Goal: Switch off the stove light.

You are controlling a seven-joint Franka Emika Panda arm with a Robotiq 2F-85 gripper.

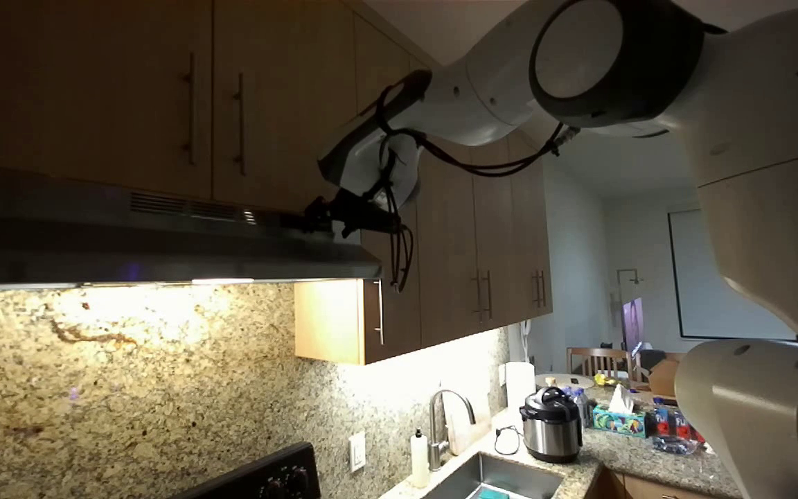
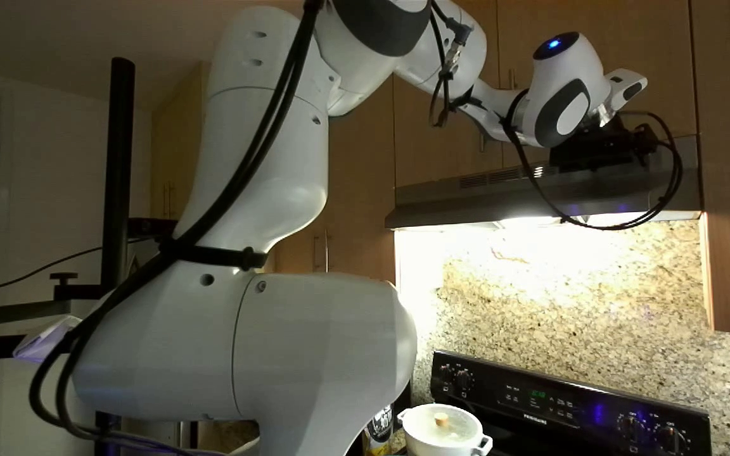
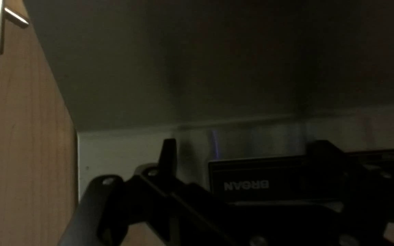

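Stove light (image 1: 222, 281) is lit, glaring white under the range hood (image 1: 129, 242); speckled backsplash (image 1: 163, 374) glows yellow. Light lies below the gripper (image 3: 245, 141), which hangs at the hood's front, jaws spread apart.

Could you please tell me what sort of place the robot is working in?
It looks like a kitchen, probably a home one: a hood is mounted above a stove, and there is a sink nearby.
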